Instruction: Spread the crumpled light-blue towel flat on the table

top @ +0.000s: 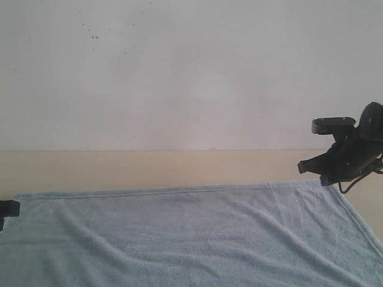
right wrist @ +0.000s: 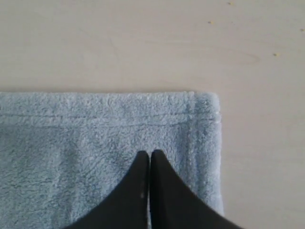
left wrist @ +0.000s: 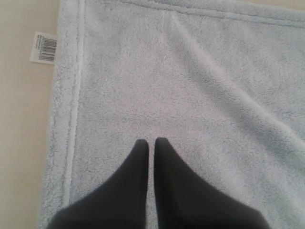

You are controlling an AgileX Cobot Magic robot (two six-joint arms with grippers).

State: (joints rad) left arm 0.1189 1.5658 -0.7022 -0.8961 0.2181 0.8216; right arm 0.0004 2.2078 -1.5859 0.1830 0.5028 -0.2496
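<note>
Pale-blue terry fills the lower half of the exterior view. The towel [top: 179, 239] lies spread out on the cream-beige surface [top: 149, 170], its far hem [top: 167, 191] running nearly straight across, with soft shallow ripples fanning over the fluffy pile. A band of matte surface shows beyond it, then a white-grey wall [top: 179, 72] with a few dark flecks up high. On the right, the black right tool [top: 344, 158] hangs by the towel's far right corner [top: 311, 185]; from here I cannot tell how its jaws stand. A sliver of the left tool [top: 7, 209] pokes in at the left edge, by the towel's border.

Over to the left wrist view: the left tool [left wrist: 151, 143] is clenched, two black tapered fingers [left wrist: 138, 181] side by side with only a hairline slit and nothing between them, over plush towel [left wrist: 190, 86]. A stitched hem [left wrist: 76, 95] runs along the edge, and a small white label tag [left wrist: 44, 46] with a barcode lies out on the bare surface [left wrist: 21, 143].

Right wrist view now: the right tool [right wrist: 150, 155] is clenched too, tip to tip and empty, over the towel [right wrist: 71, 143] just inside its squared corner [right wrist: 207, 102]. Smooth surface [right wrist: 143, 43] lies beyond, dotted with tiny specks [right wrist: 275, 54].
</note>
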